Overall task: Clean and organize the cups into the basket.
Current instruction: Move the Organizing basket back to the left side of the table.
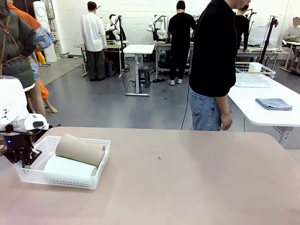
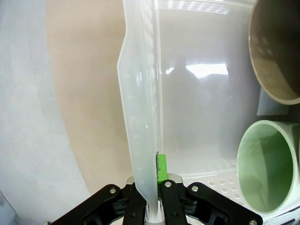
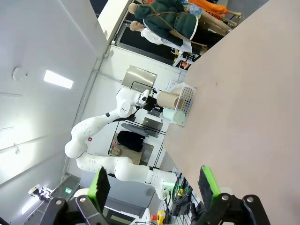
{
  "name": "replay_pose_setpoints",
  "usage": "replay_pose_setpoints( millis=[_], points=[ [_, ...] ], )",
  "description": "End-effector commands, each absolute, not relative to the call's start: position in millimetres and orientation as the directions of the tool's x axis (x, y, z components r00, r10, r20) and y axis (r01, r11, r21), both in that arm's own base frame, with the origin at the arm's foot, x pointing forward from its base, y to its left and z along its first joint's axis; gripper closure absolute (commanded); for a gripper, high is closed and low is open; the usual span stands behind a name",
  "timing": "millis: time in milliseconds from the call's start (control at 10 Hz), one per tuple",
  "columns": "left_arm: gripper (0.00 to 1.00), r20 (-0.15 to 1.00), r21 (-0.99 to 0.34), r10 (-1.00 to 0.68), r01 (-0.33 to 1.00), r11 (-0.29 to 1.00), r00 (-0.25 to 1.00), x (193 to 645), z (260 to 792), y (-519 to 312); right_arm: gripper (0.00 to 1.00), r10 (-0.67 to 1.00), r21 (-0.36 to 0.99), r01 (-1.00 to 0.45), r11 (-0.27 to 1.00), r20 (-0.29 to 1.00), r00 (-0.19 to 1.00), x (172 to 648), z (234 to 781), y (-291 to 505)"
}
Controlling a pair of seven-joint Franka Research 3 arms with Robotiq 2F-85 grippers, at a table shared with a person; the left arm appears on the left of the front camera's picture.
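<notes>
Our left gripper point(image 2: 151, 199) pinches the basket point(image 2: 140, 117) wall to move it; cups point(image 1: 78, 149) lie inside; right gripper point(image 3: 154, 185) waits wide.

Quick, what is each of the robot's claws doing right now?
Left gripper: shut on the wall of the white basket.
Right gripper: open, holding nothing, raised off the table.

The room was a big open lab with a white back wall point(image 1: 140, 18) and a shiny grey floor point(image 1: 103, 101). A small white desk point(image 1: 138, 49) stood in the middle at the far end, with workbenches behind it. Off to the right, a white side table point(image 1: 262, 101) had a wire basket point(image 1: 254, 75) and a folded grey cloth point(image 1: 273, 103) on it.
</notes>
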State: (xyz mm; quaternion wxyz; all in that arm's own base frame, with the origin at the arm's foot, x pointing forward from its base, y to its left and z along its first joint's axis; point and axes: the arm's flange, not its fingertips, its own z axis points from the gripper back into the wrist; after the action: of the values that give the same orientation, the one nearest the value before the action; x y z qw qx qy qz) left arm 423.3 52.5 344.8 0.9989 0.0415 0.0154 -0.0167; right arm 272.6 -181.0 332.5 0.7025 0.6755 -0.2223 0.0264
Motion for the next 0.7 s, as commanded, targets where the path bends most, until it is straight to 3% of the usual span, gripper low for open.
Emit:
replay_pose_setpoints(
  millis=[0, 500, 600],
  points=[
    [0.96, -0.032, 0.084, 0.009, -0.006, 0.996, 0.999, 428, 343, 74, 0.00, -0.258, 0.940, -0.328, 0.094, 0.341, 0.904, 271, 333, -181],
    [0.96, -0.018, 0.084, 0.032, -0.030, 0.996, 0.999, 432, 342, 96, 0.00, -0.258, 0.940, -0.328, 0.094, 0.341, 0.904, 271, 333, -181],
    [0.89, -0.019, 0.082, 0.012, -0.010, 0.997, 1.000, 433, 340, 95, 0.00, -0.258, 0.940, -0.328, 0.094, 0.341, 0.904, 271, 333, -181]
  ],
)
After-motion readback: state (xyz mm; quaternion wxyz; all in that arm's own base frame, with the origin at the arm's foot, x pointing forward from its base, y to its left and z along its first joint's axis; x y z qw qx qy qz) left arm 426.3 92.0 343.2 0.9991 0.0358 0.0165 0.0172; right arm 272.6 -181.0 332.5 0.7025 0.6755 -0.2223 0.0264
